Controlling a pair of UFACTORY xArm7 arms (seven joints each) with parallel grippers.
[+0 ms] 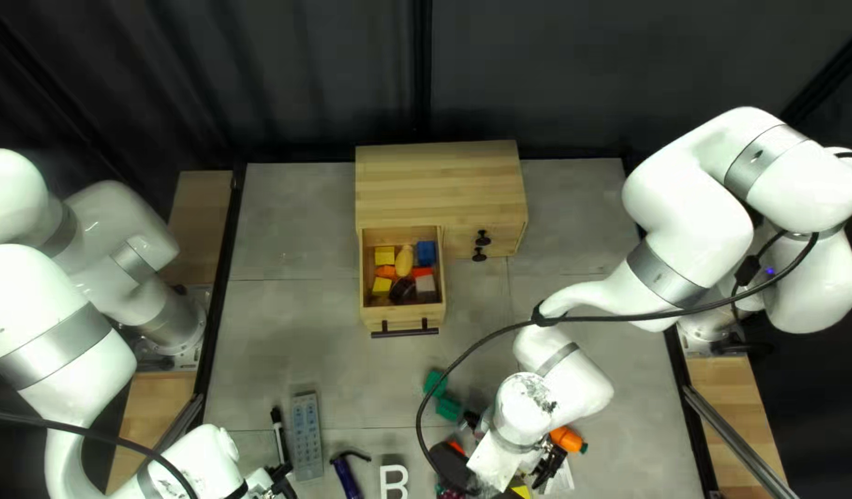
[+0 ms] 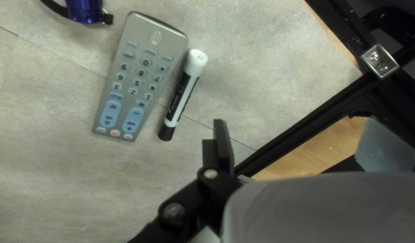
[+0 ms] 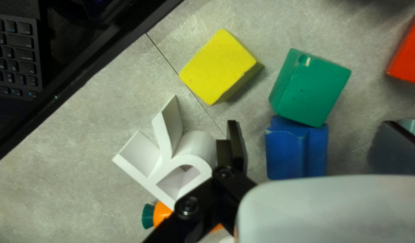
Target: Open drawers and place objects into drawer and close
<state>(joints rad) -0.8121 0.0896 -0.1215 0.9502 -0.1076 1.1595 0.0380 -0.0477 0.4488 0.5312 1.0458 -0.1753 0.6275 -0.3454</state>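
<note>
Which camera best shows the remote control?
The left wrist view: the remote control lies there close up and uncovered, buttons distinct, with the marker beside it. The top left view shows it whole but small; the right wrist view doesn't show it.

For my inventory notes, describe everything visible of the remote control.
The remote control is a slim, plastic-looking grey slab with rounded corners. Small pale buttons cover much of its face, with larger bluish ones toward one end, where one small button bears a red mark. It lies flat, face up, on the table, between a black-and-white marker and a blue item, touching neither.
</note>
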